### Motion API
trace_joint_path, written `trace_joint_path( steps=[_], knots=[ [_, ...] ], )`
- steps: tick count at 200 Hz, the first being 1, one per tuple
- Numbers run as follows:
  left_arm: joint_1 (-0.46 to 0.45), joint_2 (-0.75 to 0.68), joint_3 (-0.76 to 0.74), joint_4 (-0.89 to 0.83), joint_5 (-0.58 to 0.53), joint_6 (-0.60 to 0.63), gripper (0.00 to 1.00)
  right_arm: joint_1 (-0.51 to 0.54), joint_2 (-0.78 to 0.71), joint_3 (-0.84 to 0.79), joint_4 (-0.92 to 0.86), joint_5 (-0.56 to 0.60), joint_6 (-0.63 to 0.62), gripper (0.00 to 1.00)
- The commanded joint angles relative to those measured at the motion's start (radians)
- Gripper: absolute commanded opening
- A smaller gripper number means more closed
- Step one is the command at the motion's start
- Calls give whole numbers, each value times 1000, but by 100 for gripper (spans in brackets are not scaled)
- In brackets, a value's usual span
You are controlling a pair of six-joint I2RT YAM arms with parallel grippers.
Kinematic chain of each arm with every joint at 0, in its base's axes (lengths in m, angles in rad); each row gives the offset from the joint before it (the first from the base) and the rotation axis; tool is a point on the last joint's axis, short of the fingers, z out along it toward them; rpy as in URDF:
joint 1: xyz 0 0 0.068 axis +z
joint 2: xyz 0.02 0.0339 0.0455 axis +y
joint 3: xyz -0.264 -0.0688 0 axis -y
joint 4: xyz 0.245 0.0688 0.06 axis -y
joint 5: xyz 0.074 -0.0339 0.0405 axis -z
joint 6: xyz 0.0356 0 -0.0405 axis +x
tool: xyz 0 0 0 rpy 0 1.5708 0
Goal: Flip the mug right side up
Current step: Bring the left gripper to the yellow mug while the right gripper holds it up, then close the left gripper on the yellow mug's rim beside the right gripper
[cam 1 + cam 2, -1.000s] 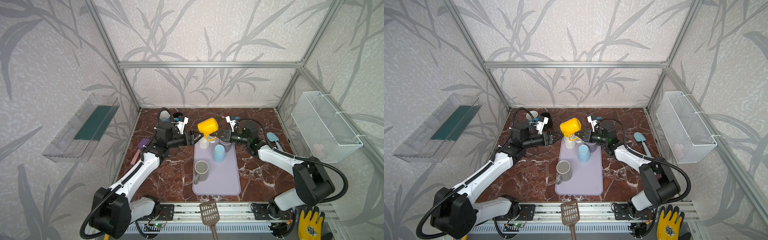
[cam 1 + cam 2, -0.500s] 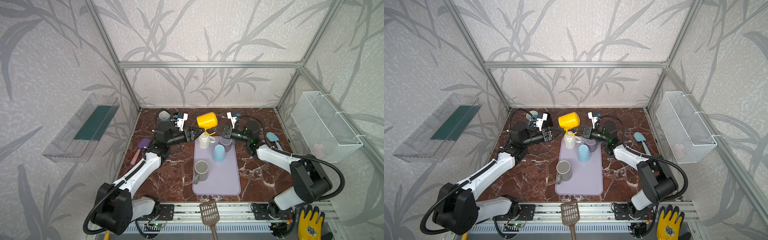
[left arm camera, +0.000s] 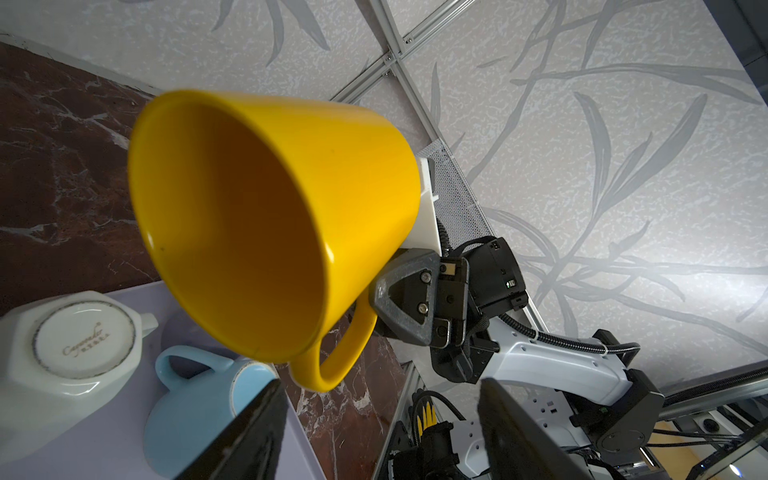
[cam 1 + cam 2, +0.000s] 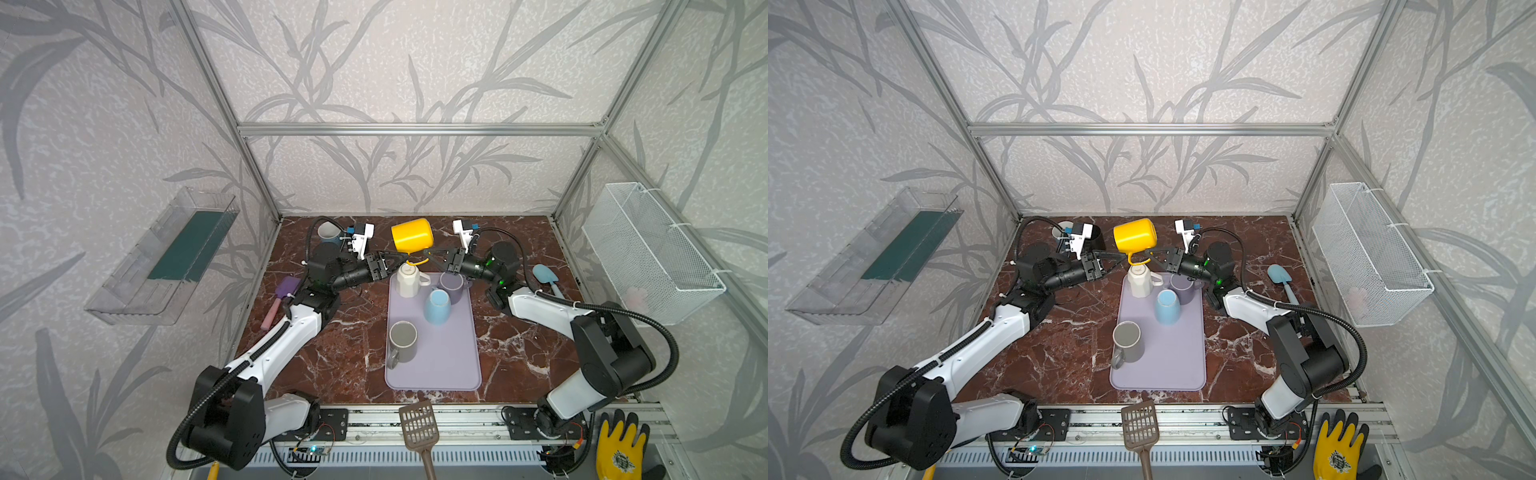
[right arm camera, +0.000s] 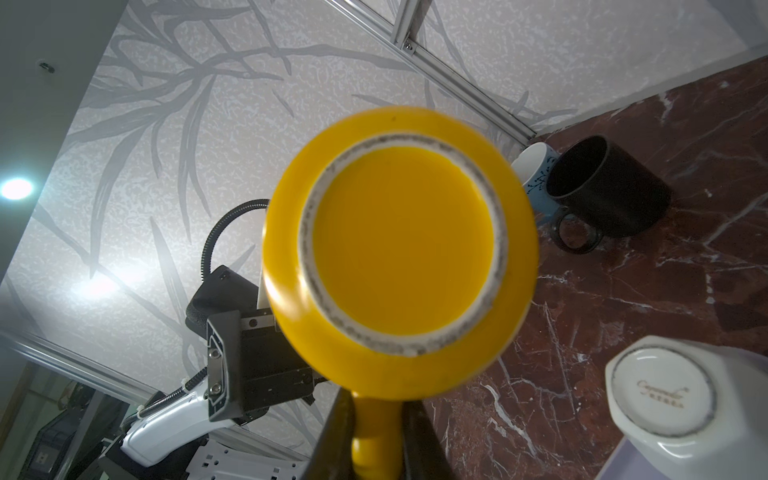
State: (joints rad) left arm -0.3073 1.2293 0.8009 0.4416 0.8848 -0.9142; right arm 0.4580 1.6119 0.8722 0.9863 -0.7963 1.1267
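The yellow mug (image 4: 412, 236) (image 4: 1135, 235) hangs in the air over the back end of the lilac mat (image 4: 440, 365). It lies on its side, with its handle (image 3: 332, 365) pointing down. My right gripper (image 5: 376, 440) (image 4: 430, 255) is shut on that handle, and the mug's base (image 5: 399, 249) faces its camera. My left gripper (image 3: 378, 415) (image 4: 395, 259) is open just below and beside the mug's rim. It touches nothing, and the open mouth (image 3: 232, 224) faces it.
On the mat stand an upside-down white mug (image 4: 407, 280), an upside-down light blue mug (image 4: 436, 305), a purple mug (image 4: 452, 286) and an upright grey mug (image 4: 402, 340). A black mug (image 5: 606, 191) and a blue-white mug (image 4: 328, 232) stand back left. Spatulas (image 4: 280, 299) (image 4: 544, 276) lie at either side.
The right gripper has raised the yellow mug and turned it from mouth-down slant onto its side. The left gripper has risen along with the mug, and its jaws have narrowed slightly.
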Motion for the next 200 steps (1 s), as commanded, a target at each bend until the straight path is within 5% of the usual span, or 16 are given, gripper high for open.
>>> trace_joint_path(
  steps=[1,127,200],
  knots=[
    [4,-31,-9,6,9,4,74,19,-4,60,173,-24,12,0],
    [3,-53,-31,73,2,-42,69,65,27,82,262,-44,54,0],
    [7,-74,-34,80,-4,-51,56,72,51,75,298,-47,71,0]
  ],
)
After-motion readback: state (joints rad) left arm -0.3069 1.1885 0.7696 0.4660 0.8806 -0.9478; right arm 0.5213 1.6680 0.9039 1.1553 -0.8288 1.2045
